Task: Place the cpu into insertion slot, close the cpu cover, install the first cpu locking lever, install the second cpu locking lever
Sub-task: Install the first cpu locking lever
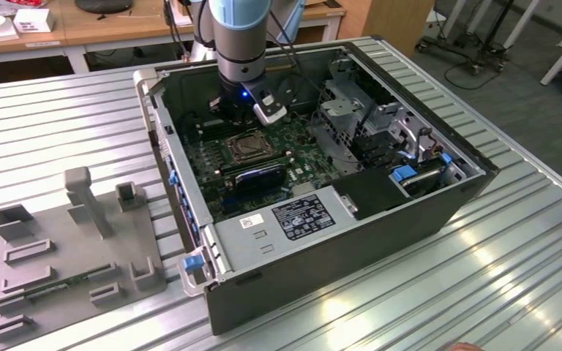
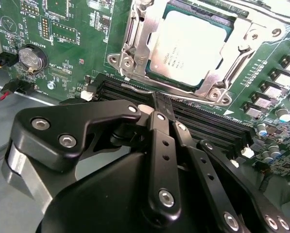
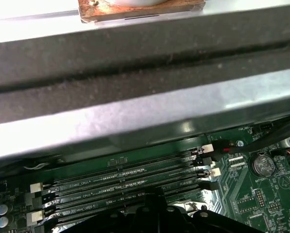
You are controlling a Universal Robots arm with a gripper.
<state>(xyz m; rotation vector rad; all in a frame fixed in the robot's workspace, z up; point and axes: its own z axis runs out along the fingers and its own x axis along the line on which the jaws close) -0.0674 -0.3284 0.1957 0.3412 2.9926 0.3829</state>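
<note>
Jaws pressed together and empty, you hover over the memory slots, the cpu just beyond their tips, seated under the lowered cpu cover; locking-lever work seems in hand, needing a short, precise reach.

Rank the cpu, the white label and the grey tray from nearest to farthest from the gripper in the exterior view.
1. cpu, on the board beside the gripper.
2. white label, on the metal box in the case.
3. grey tray, outside the case, at the exterior view's left.
</note>
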